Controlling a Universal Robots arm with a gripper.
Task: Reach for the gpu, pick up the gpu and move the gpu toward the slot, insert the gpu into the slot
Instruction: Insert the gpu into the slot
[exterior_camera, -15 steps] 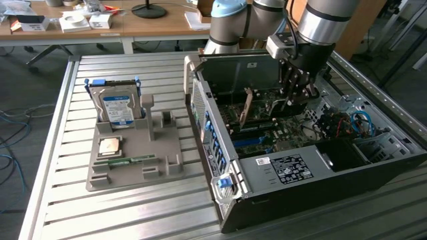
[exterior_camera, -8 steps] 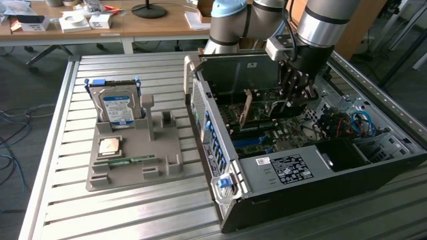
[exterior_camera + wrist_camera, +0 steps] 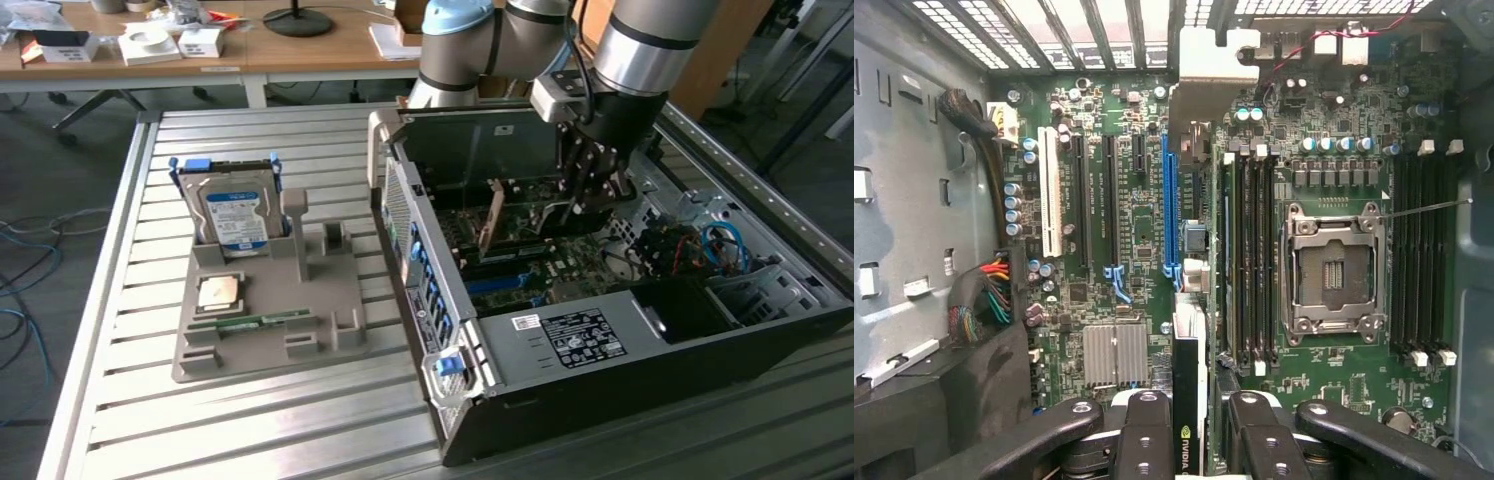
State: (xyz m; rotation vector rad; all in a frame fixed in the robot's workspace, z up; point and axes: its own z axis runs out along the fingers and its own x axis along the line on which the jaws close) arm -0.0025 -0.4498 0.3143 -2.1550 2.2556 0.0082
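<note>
- 1 robot arm (image 3: 641,40), 2 fingers (image 3: 1147,430).
- 1 gpu (image 3: 1185,445).
- 1 open PC case (image 3: 561,400) with 1 green motherboard (image 3: 1144,225) inside.
- Board connectors: 2 long black slots (image 3: 1082,200), 1 long blue slot (image 3: 1170,200), 1 white slot (image 3: 1052,190), 1 short black slot (image 3: 1139,155).
- Also on the board: 1 CPU socket (image 3: 1332,270), 1 finned heatsink (image 3: 1114,355), 2 memory slot banks (image 3: 1249,250).
- 1 grey holder tray (image 3: 267,350) at the exterior view's left, carrying 1 hard drive (image 3: 238,215), 1 CPU chip (image 3: 218,292), 1 memory stick (image 3: 254,323).
- 1 slatted metal counter (image 3: 267,430).

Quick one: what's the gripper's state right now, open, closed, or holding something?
The gripper: closed on the gpu, card held edge-on between its fingers.
</note>
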